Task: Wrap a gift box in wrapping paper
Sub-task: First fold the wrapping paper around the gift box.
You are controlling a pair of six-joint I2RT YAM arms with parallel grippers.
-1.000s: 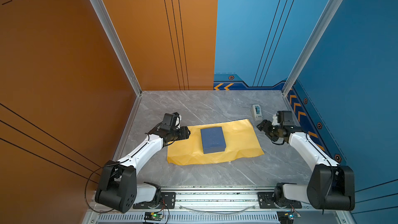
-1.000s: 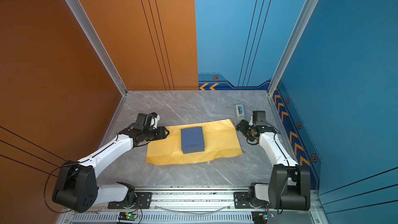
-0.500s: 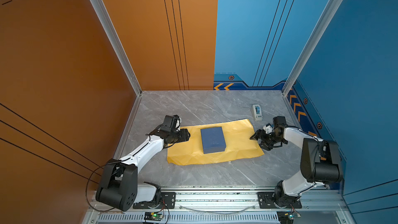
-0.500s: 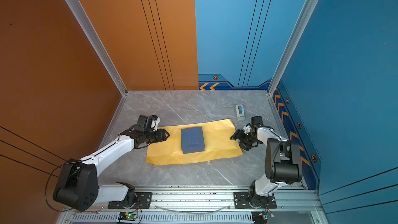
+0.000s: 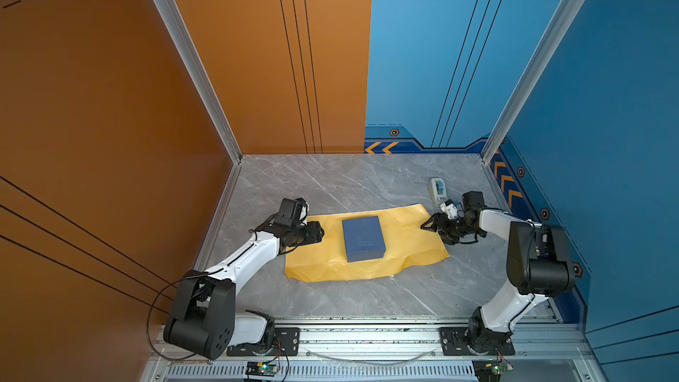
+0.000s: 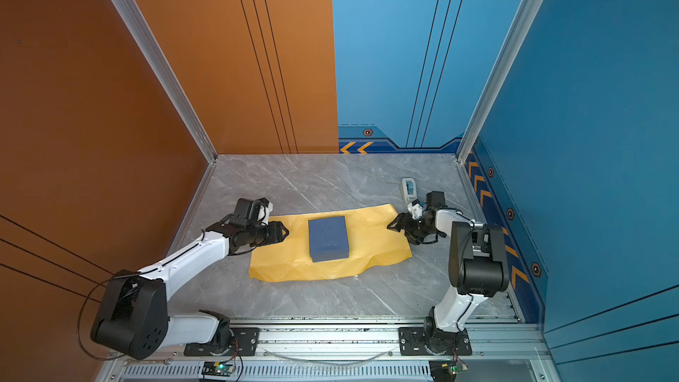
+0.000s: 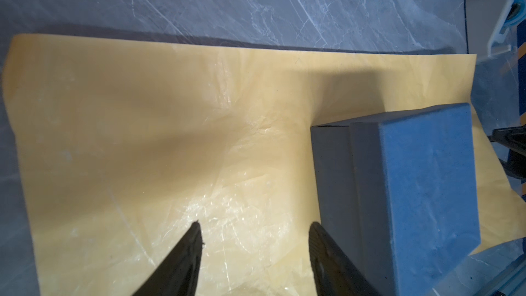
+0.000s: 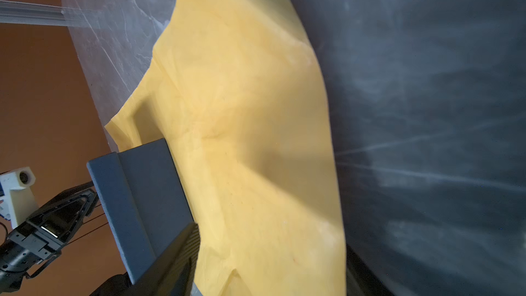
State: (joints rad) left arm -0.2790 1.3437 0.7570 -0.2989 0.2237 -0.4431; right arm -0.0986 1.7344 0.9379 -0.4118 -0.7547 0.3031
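1. The gift box (image 5: 363, 238) lies flat, lid up, on the middle of the wrapping paper (image 5: 408, 248)
2. The paper is spread on the table (image 5: 330, 181) with its pale yellow face up; it is creased and its near edge is wavy
3. The left gripper (image 5: 319, 233) is low over the left end of the paper and points to the box; in the left wrist view its jaws are released, with only the paper under them
4. The right gripper (image 5: 435, 231) is at the right end of the paper, jaws spread wide; in the right wrist view the paper's edge runs between the fingers (image 8: 187, 240), and they do not press it
5. A white tape dispenser (image 5: 438, 189) stands just beyond the far right corner of the paper
6. The table is grey, like marble, with pale veins
7. An orange wall (image 5: 110, 104) closes the left side and half of the back; a blue wall (image 5: 606, 104) closes the rest, with orange chevrons at its foot
8. A metal rail (image 5: 367, 336) at the front carries both arm bases
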